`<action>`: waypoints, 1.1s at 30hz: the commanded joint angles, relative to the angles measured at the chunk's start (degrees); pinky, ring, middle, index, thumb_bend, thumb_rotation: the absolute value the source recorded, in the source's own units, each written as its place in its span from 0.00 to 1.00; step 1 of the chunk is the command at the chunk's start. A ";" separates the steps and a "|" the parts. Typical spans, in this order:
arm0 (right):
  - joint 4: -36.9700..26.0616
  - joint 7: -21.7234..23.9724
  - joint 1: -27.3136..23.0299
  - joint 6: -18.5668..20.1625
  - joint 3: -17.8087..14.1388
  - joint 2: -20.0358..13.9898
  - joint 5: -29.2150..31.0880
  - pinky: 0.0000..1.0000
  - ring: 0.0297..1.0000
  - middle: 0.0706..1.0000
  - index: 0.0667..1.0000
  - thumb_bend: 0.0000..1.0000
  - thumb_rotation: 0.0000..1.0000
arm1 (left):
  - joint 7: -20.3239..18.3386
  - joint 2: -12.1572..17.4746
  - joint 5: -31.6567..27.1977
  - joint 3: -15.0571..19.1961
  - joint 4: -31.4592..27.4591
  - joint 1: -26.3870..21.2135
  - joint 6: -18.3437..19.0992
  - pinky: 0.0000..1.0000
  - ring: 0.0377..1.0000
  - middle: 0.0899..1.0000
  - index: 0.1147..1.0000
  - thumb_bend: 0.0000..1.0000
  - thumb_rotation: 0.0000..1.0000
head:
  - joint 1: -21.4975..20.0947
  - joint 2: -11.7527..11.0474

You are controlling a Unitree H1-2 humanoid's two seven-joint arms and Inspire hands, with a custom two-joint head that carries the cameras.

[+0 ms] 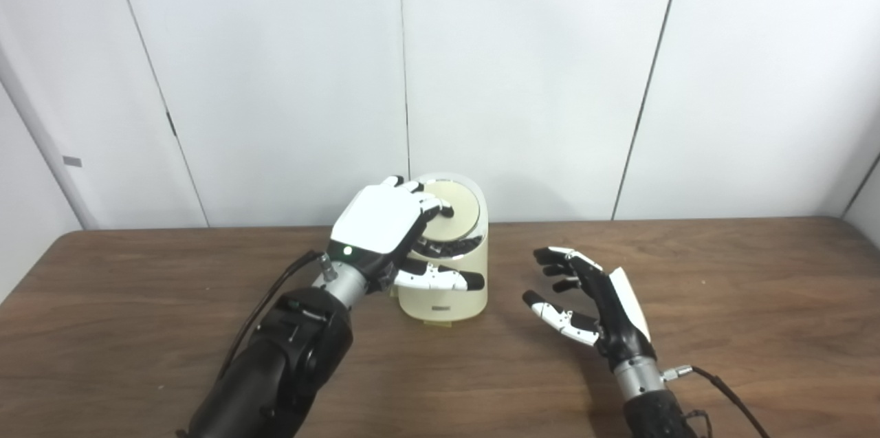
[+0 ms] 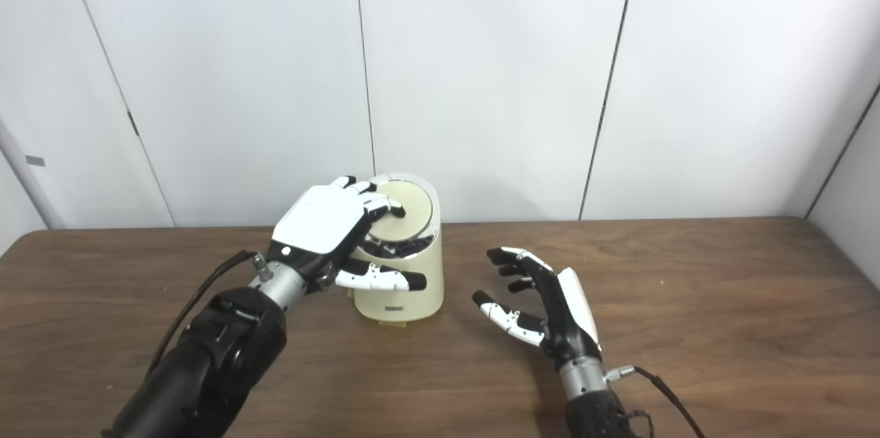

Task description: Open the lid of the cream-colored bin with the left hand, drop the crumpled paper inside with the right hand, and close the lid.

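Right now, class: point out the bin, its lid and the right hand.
bin (image 1: 450,290), left eye view, on its front wall.
lid (image 1: 459,210), left eye view, on its round top.
right hand (image 2: 543,300), right eye view, on the palm.

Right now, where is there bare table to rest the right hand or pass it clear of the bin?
Bare table runs from the right hand out to the right edge, and along the front between both forearms. Left of the left hand is also bare. It is crowded at the cream-colored bin, where the left hand rests on the lid.
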 commanded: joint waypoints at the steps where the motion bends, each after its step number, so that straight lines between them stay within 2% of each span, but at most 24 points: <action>1: -2.03 -0.45 -1.62 -1.28 -0.11 -0.03 0.06 0.60 0.71 0.72 0.70 0.30 0.34 | 0.43 -0.05 0.50 -0.06 -1.14 -0.73 -0.74 0.99 0.92 0.80 0.79 0.92 0.96 | -0.08 0.16; 4: -2.30 -0.31 -1.54 -1.01 -0.17 0.05 0.32 0.61 0.71 0.72 0.70 0.31 0.32 | 0.83 0.15 0.82 -0.34 -1.35 0.24 -1.08 1.00 0.92 0.82 0.79 0.91 0.94 | -0.17 0.33; 8: -2.93 -0.09 -1.37 -0.64 -0.21 0.04 0.48 0.61 0.71 0.72 0.70 0.31 0.33 | -0.45 0.39 3.03 -1.51 -1.87 0.89 -0.84 1.00 0.93 0.83 0.80 0.91 0.94 | -0.14 0.76; 12: -4.06 0.23 -1.04 0.29 -0.20 0.12 0.37 0.59 0.70 0.72 0.71 0.31 0.32 | 0.64 0.09 5.06 -2.61 -1.34 1.74 -1.39 1.00 0.91 0.81 0.79 0.91 0.93 | -0.37 1.15; 19: -3.92 0.52 -1.24 0.42 -0.31 0.22 0.77 0.61 0.72 0.72 0.71 0.31 0.31 | 1.27 0.92 8.95 -4.77 0.96 1.69 -1.95 1.00 0.91 0.80 0.78 0.91 0.92 | -0.34 1.27; 22: -3.39 0.60 -1.43 -0.15 -0.34 0.14 1.14 0.60 0.72 0.72 0.71 0.31 0.31 | 2.20 2.49 11.61 -7.68 2.70 1.76 -4.70 1.00 0.89 0.79 0.76 0.93 0.87 | -0.24 1.24; 24: -3.23 0.59 -1.51 -0.46 -0.34 0.14 1.35 0.59 0.71 0.72 0.71 0.32 0.30 | 0.11 3.62 13.96 -10.37 3.25 1.71 -6.32 1.00 0.90 0.79 0.77 0.95 0.89 | -0.24 1.24; 27: -3.12 0.49 -1.53 -0.59 -0.25 0.18 1.29 0.58 0.71 0.72 0.71 0.32 0.29 | -1.98 4.24 14.93 -12.58 4.11 1.96 -7.17 1.00 0.89 0.79 0.77 0.95 0.88 | -0.34 1.15; 29: -3.29 0.57 -1.50 -0.36 -0.27 0.24 1.36 0.57 0.70 0.71 0.71 0.31 0.28 | -2.14 4.35 14.85 -13.42 4.97 2.51 -7.44 0.99 0.87 0.78 0.75 0.91 0.85 | -0.33 1.34; 33: -3.35 0.35 -1.54 -0.15 -0.32 0.29 1.08 0.59 0.70 0.71 0.70 0.32 0.32 | -2.24 4.34 13.86 -13.18 4.84 3.29 -7.08 1.00 0.87 0.79 0.76 0.82 0.85 | -0.24 1.30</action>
